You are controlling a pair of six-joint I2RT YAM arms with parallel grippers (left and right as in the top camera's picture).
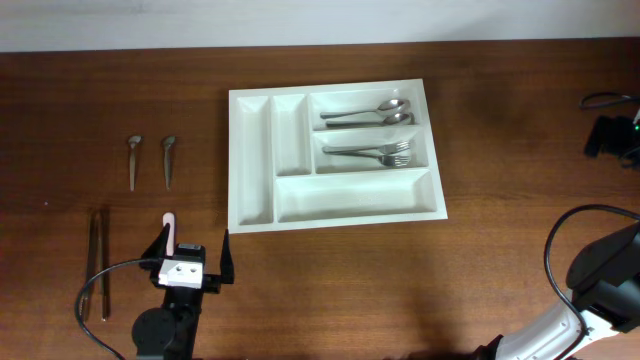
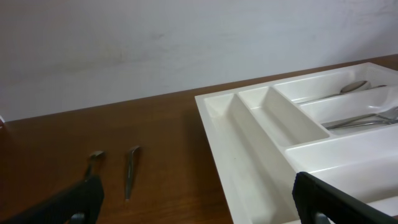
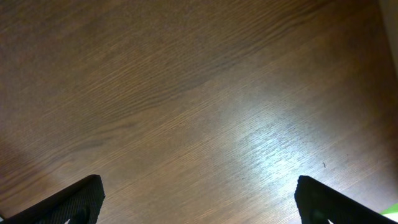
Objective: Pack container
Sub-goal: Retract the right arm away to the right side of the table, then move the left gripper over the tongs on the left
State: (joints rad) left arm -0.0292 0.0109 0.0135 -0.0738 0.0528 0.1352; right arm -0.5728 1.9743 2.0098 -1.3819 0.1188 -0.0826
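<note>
1. Right of centre in the overhead view, a little above the middle, the large white rectangular plastic cutlery tray [image 1: 350, 196] lies flat on the table; its rims slope outward; two narrow upright compartments take its left part, and three long horizontal ones are stacked on its right.
2. Its top horizontal compartment holds two silver metal spoons [image 1: 368, 113], bowls toward the right; the middle one holds silver metal forks [image 1: 372, 152], tines toward the right.
3. Seen low from the left wrist, the tray [image 2: 249, 137] fills the right half of the frame; its dividers are smooth and glossy.
4. Lower left in the overhead view, the left gripper [image 1: 193, 250] sits just below and left of the tray's lower left corner, not touching it; its black fingers are spread wide with nothing between them [image 2: 199, 205].
5. In its wrist view, the right gripper [image 3: 199, 202] hangs over bare wood, its fingers spread wide and holding nothing; the right arm [image 1: 600, 290] occupies the overhead view's lower right corner, well apart from the tray.
6. The dark brown wooden table [image 1: 500, 260] shows fine grain and a patch of glare; two small silver spoons [image 1: 167, 160] lie left of the tray; a pair of long thin dark utensils [image 1: 98, 262] lies at far left, kind unclear.
7. A pale plain wall [image 2: 155, 43] rises behind the table; a black cable and device [image 1: 610, 130] sit at the right edge.
</note>
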